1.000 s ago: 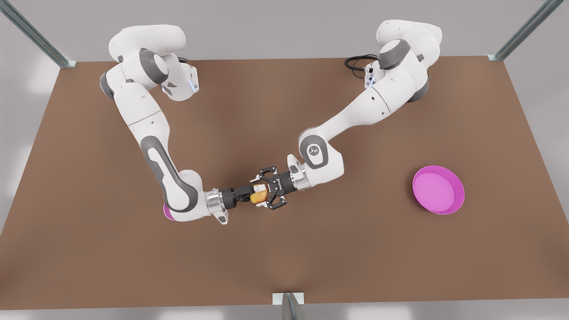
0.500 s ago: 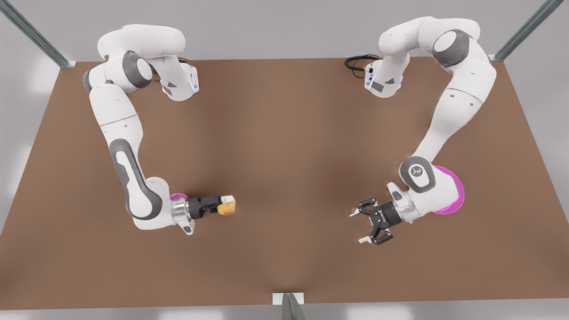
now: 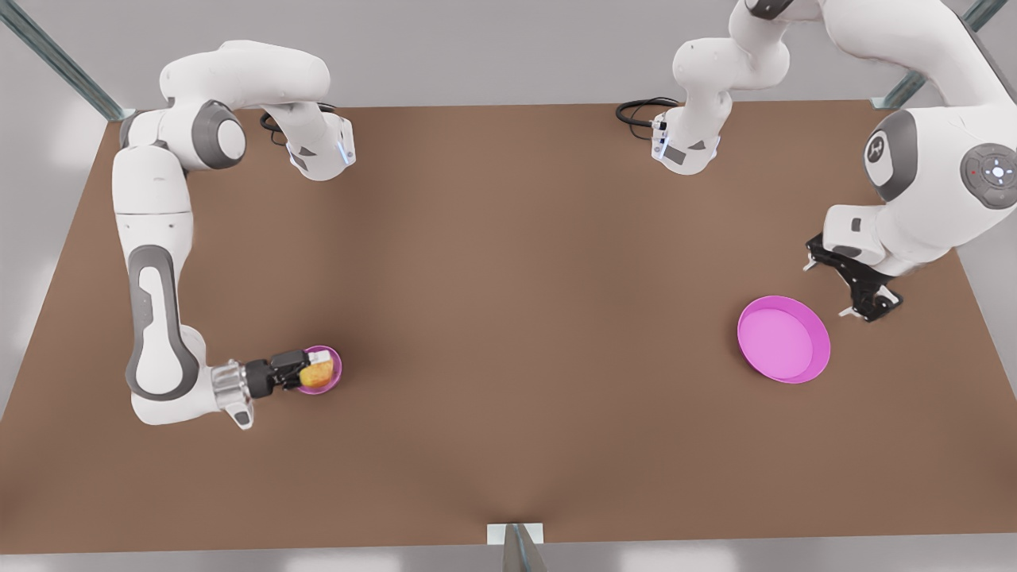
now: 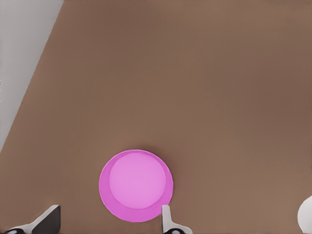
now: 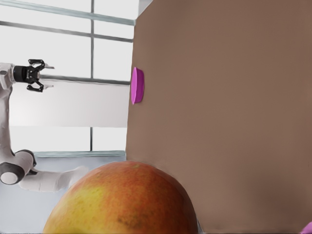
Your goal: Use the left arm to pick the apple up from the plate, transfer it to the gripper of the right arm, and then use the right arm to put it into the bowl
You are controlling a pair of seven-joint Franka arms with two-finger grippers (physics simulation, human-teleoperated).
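1. Change from the frame half a second earlier: the right gripper point(image 3: 314, 372), then over bare table beside the bowl, now sits over the bowl point(image 3: 336, 360) at the front view's left. The left gripper point(image 3: 825, 291), then low in front of the plate with its arm covering the plate, is now past the plate's far edge at the front view's right.
2. Right gripper: its fingers are clamped on the apple point(image 3: 319, 376). The arm reaches in level from the front view's left.
3. Apple: held in line with the bowl's opening. It cannot be told whether it touches the bowl. In the right wrist view the apple point(image 5: 126, 200) sits close to the lens, yellow-orange with a red blush.
4. Left gripper: fingers spread apart, holding nothing. In the left wrist view its fingertips point(image 4: 167, 220) straddle the near edge of the plate point(image 4: 136, 185), seen from above.
5. Plate point(image 3: 783, 340): empty, flat on the brown table point(image 3: 508, 278), well apart from the bowl. The right wrist view shows the plate point(image 5: 137, 85) edge-on, with the left gripper point(image 5: 48, 77) high above it.
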